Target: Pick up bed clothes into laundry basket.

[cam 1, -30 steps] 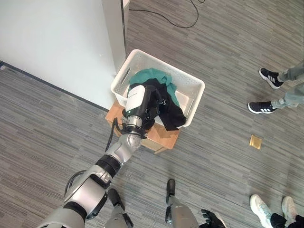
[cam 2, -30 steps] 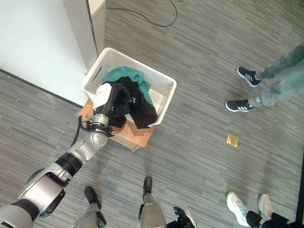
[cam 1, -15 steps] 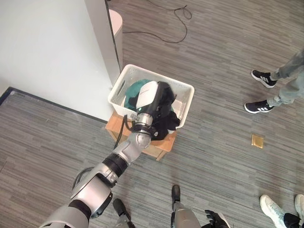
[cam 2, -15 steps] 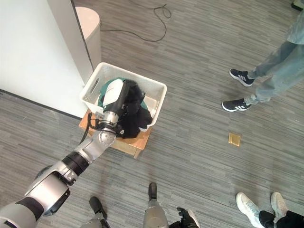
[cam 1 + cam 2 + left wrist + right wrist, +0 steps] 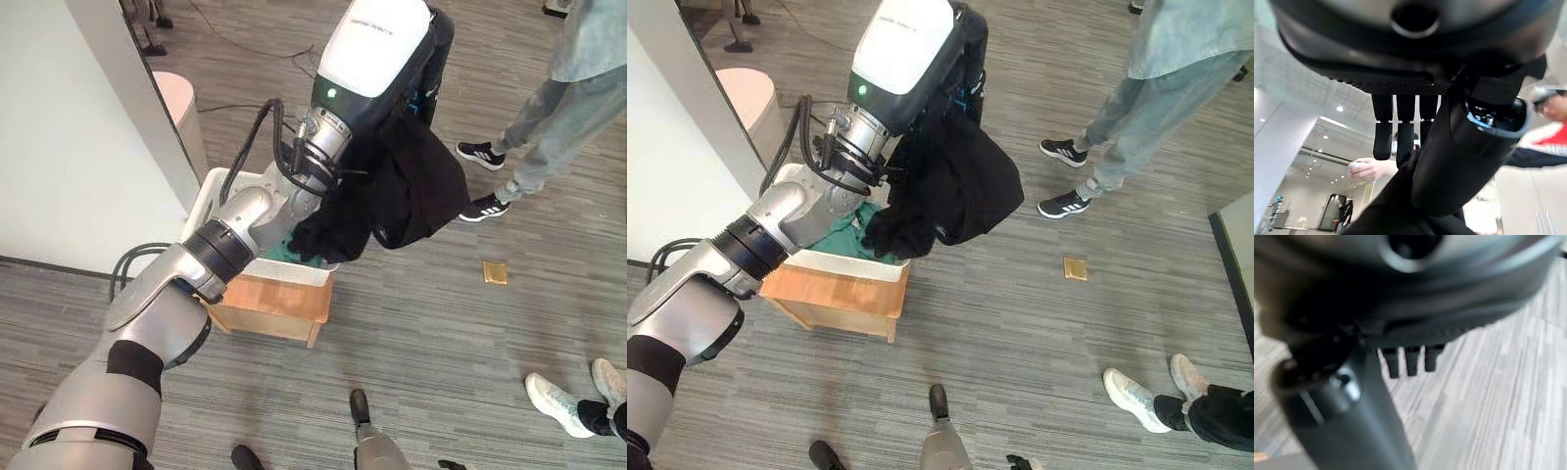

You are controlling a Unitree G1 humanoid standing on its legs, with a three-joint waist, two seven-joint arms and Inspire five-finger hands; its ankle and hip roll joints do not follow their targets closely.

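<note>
Left wrist view apparently shows left hand point(image 5: 1459, 147) pinching black garment point(image 5: 411, 191).

my left hand point(image 5: 392, 59): white back cover, dark body and fingers, upper centre of frame
garment in my left hand point(image 5: 411, 186): black, plain
cloth in basket point(image 5: 847, 240): teal green, plain
laundry basket point(image 5: 220, 186): white
stand under basket point(image 5: 269, 308): light wood, orange-tan
floor point(image 5: 441, 372): grey wood-grain planks, streaky
wall panel point(image 5: 69, 147): pale white-grey, left of frame
round bin point(image 5: 176, 108): pinkish white, upper left
square on floor point(image 5: 495, 272): yellow-gold, right of centre
person's trousers point(image 5: 549, 108): grey-green; shoes point(image 5: 475, 152) black with white stripes
shoes at lower right point(image 5: 558, 401): white
my right hand point(image 5: 1405, 360): dark, over the grey planks
</note>
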